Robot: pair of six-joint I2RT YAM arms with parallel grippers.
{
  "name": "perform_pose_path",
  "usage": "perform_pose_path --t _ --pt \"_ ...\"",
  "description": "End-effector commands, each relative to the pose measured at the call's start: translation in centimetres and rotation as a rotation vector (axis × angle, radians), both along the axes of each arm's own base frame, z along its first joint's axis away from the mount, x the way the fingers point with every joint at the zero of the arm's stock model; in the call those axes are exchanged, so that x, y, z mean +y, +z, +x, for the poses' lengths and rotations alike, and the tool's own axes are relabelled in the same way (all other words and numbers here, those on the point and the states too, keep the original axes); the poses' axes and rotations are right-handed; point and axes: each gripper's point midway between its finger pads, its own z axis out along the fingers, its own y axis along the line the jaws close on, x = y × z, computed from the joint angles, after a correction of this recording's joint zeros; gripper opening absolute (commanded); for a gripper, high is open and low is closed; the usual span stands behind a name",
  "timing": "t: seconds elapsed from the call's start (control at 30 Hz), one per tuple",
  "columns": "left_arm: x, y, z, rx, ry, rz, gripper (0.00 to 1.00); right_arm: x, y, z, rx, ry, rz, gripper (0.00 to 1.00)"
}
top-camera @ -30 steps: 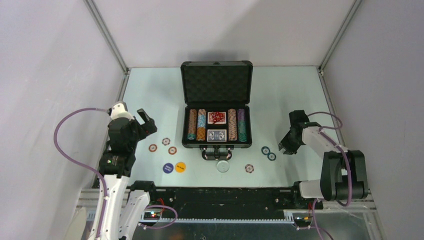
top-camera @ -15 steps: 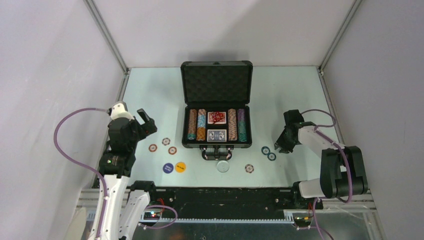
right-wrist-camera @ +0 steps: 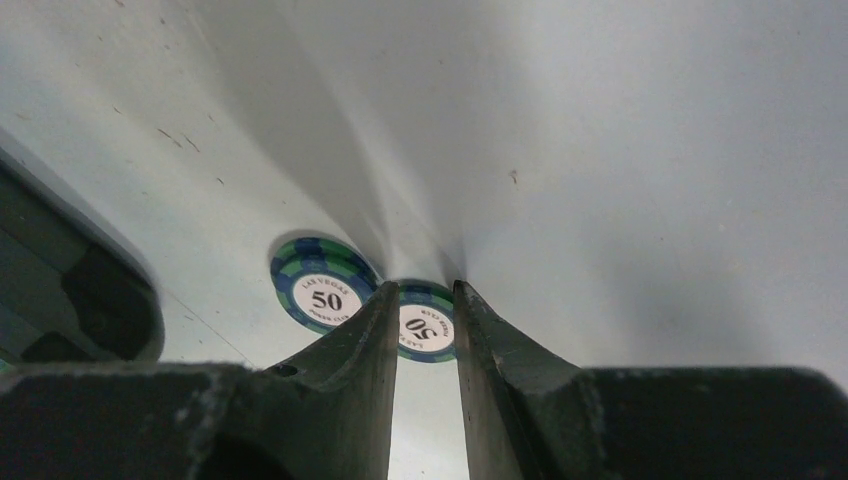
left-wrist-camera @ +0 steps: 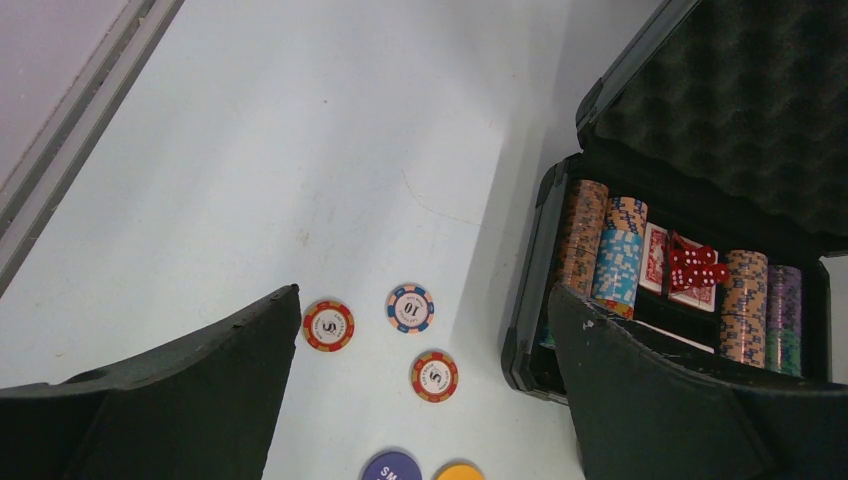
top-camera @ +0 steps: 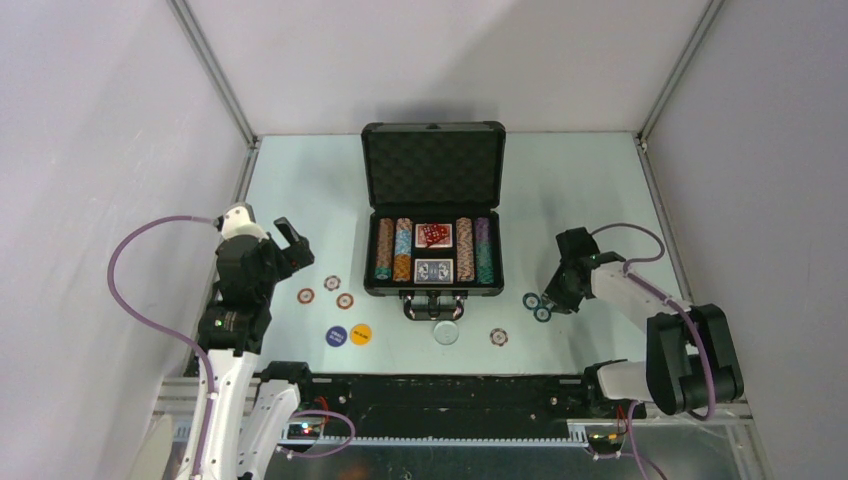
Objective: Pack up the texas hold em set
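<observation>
The black case (top-camera: 433, 165) of the texas hold em set stands open mid-table, with rows of striped chips (top-camera: 394, 250), red dice (top-camera: 433, 234) and a blue card deck (top-camera: 434, 270) inside. Right of it lie two blue-green 50 chips (top-camera: 531, 300) (top-camera: 542, 314). My right gripper (top-camera: 549, 301) is low over them. Its narrowly parted fingers (right-wrist-camera: 424, 288) straddle the nearer chip (right-wrist-camera: 428, 325), which lies flat beside the other 50 chip (right-wrist-camera: 322, 296). My left gripper (left-wrist-camera: 422, 300) hangs wide open above three loose chips (left-wrist-camera: 328, 325) (left-wrist-camera: 410, 308) (left-wrist-camera: 434, 376), holding nothing.
A purple button (top-camera: 336, 336), a yellow button (top-camera: 361, 334), a pale round button (top-camera: 446, 332) and one more chip (top-camera: 499, 337) lie near the front edge. The case handle (top-camera: 433, 305) points toward me. Metal frame rails (top-camera: 246, 150) border the table.
My right arm has swung left and down from beside the two blue-green chips to over them, its finger gap unchanged. The left arm has stayed still.
</observation>
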Motion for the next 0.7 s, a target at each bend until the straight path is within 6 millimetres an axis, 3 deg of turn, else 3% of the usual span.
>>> perform_pose_path --t 0.0,0.2,0.67 --pt "0.3 0.6 0.2 -0.025 0.005 0.019 0.98 -1.3 -1.3 -3.4 0.096 -0.016 -0.066 0.32" --pt "0.3 0.6 0.2 -0.024 0.003 0.017 0.98 -0.7 -1.5 -4.5 0.107 -0.002 -0.055 0.32" --pt "0.3 0.5 0.3 -0.019 0.001 0.017 0.98 3.3 -1.4 -6.3 0.104 0.083 -0.021 0.32"
